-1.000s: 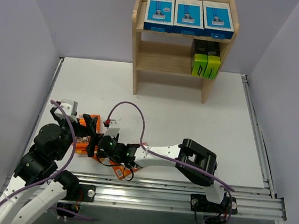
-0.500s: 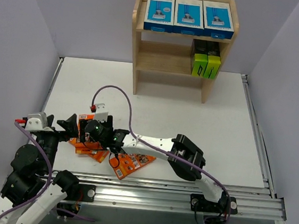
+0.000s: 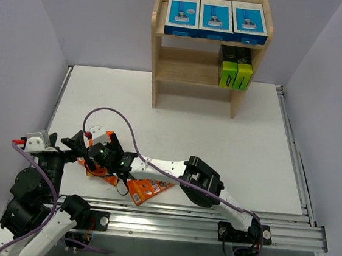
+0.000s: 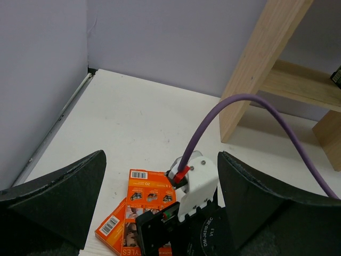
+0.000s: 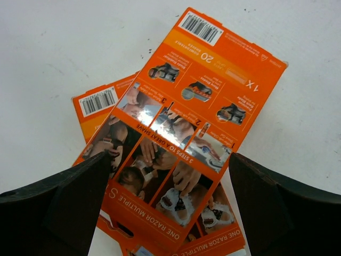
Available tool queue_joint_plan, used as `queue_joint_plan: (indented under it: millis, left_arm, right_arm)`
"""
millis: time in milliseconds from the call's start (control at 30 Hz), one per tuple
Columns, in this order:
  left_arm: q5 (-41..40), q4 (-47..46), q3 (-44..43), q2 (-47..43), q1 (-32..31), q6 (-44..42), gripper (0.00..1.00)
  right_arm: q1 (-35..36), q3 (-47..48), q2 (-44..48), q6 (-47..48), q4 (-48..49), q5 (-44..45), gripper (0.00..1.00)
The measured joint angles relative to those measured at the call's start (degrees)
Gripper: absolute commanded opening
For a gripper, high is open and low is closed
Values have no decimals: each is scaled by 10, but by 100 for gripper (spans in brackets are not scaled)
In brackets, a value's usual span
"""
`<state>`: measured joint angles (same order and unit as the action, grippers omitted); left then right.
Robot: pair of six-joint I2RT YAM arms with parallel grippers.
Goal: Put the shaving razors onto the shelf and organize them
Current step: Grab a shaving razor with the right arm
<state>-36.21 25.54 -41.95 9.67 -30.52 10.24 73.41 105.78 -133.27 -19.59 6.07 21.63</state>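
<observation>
The orange razor packs (image 5: 181, 133) are seen overlapped on the desk (image 3: 219, 133), well apart from the shelf (image 3: 164, 72). The right claw (image 5: 169, 160) has been shifted leftward over them and widened, with nothing gripped. The left claw (image 4: 160, 170), open and empty, has been drawn back. A pick-up is judged next.

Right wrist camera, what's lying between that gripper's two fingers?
Overlapping orange razor packs lie flat on the white table, under the gap between the fingers of the open right gripper, as the right wrist view shows.
</observation>
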Motion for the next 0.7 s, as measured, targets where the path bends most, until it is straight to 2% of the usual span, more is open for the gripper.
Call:
queue_joint_plan:
  millis: [433,700]
  left_arm:
    - [-1,0,0,-1,0,0,95]
    - [0,0,0,8,0,0,95]
  right_arm:
    - [52,0,-21,103,2,28,89]
    - [56,-16,-23,113,22,61,89]
